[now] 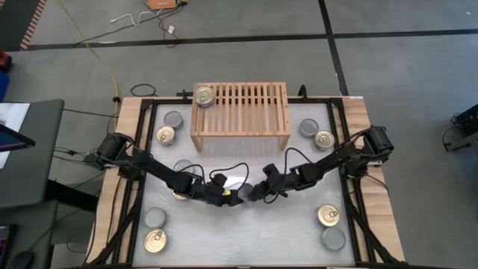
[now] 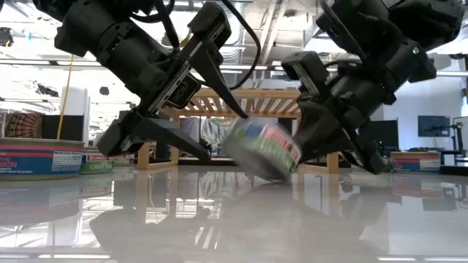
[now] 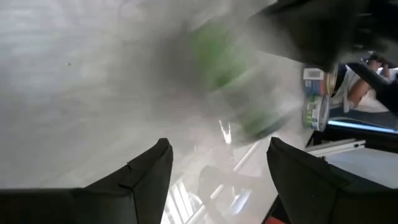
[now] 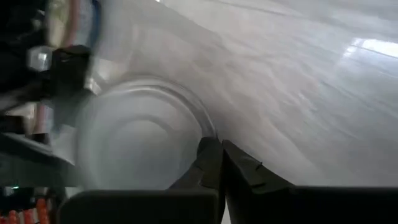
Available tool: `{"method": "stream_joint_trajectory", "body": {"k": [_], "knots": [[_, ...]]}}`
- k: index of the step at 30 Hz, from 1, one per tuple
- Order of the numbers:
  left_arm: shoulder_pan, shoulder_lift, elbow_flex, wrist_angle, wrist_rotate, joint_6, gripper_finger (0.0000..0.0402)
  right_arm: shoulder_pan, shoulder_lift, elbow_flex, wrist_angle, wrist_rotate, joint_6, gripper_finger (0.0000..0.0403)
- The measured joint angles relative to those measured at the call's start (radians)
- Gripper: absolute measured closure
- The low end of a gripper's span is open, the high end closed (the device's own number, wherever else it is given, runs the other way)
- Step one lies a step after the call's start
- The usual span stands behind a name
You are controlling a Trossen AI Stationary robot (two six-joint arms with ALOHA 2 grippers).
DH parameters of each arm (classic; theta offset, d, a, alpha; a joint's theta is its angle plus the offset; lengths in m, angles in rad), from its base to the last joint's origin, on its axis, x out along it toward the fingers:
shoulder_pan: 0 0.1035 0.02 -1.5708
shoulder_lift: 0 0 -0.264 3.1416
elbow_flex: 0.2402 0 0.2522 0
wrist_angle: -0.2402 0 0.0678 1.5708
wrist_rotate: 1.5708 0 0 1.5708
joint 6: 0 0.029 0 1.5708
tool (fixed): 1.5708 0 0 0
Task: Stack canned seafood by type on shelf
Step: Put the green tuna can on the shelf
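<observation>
Fumbling a tin [image 2: 262,150] mid-table at 6 o'clock of the shelf [image 1: 240,109], the right tool [image 1: 256,191] is clenched empty beside it, the left tool [image 1: 232,198] spread; next, regrasp squarely.

tabletop [image 1: 246,232]: pale, wood-edged
shelf [image 1: 240,109]: far edge, centre; one gold-top tin [image 1: 204,96] on its slats
loose tins [image 1: 326,216]: scattered toward all four corners

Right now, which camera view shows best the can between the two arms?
The low view: the tilted can is seen from the side, label visible, though blurred. The high view hides it partly under the arms. The left wrist view shows only a green smear. The right wrist view shows its round grey end, blurred.
</observation>
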Motion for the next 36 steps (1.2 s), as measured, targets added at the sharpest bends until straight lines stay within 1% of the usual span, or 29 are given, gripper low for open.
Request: {"method": "stream_joint_trajectory", "body": {"k": [5, 8, 11, 14, 17, 21, 25, 32, 36], "knots": [[0.01, 0.0, 0.0, -0.021, -0.009, -0.023, 0.0152, 0.008, 0.003, -0.004, -0.005, 0.017, 0.011, 0.038], [0.024, 0.0, 0.0, 0.01, -0.031, -0.018, 0.0152, 0.015, 0.003, -0.004, 0.0, 0.017, 0.011, 0.0378], [0.044, 0.0, 0.0, 0.063, -0.056, 0.022, 0.0152, 0.016, 0.003, -0.004, 0.007, 0.027, 0.011, 0.0375], [0.064, 0.0, 0.0, 0.1, -0.059, 0.066, 0.0152, 0.022, 0.003, -0.004, 0.014, 0.032, 0.011, 0.0376], [0.078, 0.0, 0.0, 0.128, -0.059, 0.111, 0.0152, 0.028, 0.003, -0.004, 0.019, 0.032, 0.005, 0.0379], [0.102, -0.002, 0.0, 0.147, -0.057, 0.127, 0.0152, 0.033, 0.002, -0.003, 0.023, 0.034, -0.006, 0.0376], [0.121, -0.003, 0.0, 0.167, -0.02, 0.128, 0.0152, 0.037, -0.002, -0.002, 0.027, 0.039, -0.014, 0.0375], [0.121, -0.005, 0.0, 0.167, -0.005, 0.139, 0.0152, 0.038, -0.07, -0.001, 0.02, 0.047, -0.088, 0.0378], [0.121, -0.015, 0.002, 0.179, -0.006, 0.155, 0.0152, 0.037, -0.101, 0.0, -0.034, 0.072, -0.097, 0.0377]]}}
